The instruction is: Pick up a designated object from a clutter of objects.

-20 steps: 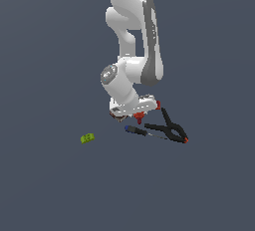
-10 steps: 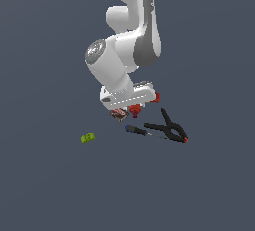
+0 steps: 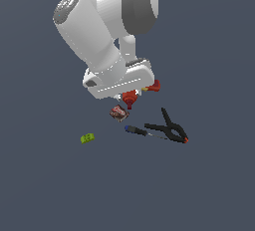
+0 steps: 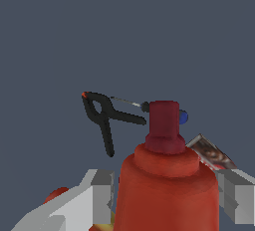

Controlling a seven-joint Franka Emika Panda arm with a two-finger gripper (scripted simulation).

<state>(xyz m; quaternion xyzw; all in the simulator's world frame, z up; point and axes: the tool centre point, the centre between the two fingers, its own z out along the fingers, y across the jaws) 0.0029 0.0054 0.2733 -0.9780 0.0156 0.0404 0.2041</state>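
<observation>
Lifting step in hand: gripper (image 4: 167, 202) closed on the red drill (image 4: 167, 185), one grey finger (image 4: 97, 200) on each flank of the body in the wrist view, darker tip pointing away from the camera. Seen from the exterior view as a red shape (image 3: 131, 97) hanging just under the white hand, with a second red part and a yellowish spot showing at about 2 o'clock from it. Appears clear of the tabletop (image 3: 209, 185), though contact cannot be ruled out from these angles.

Remaining on the tabletop, in the exterior view:
- reddish-brown box (image 3: 119, 113), just beside the drill's tip at about 7 o'clock from it; touching or apart cannot be told.
- blue-handled screwdriver (image 3: 137, 131), at 5 o'clock from the box.
- black clamp (image 3: 168, 128), orange-tipped, touching or overlapping the screwdriver's shaft.
- lime-green block (image 3: 87, 138), well apart at 8 o'clock from the box.

Judged as pick nearly complete: object seized and carried, rest of the clutter not held. Next move calls for a straight upward rise with the grip kept firm, away from the box close under the tip, then a steady hold. Chief risk judged to be slip or rotation of the rounded body between flat fingers.
</observation>
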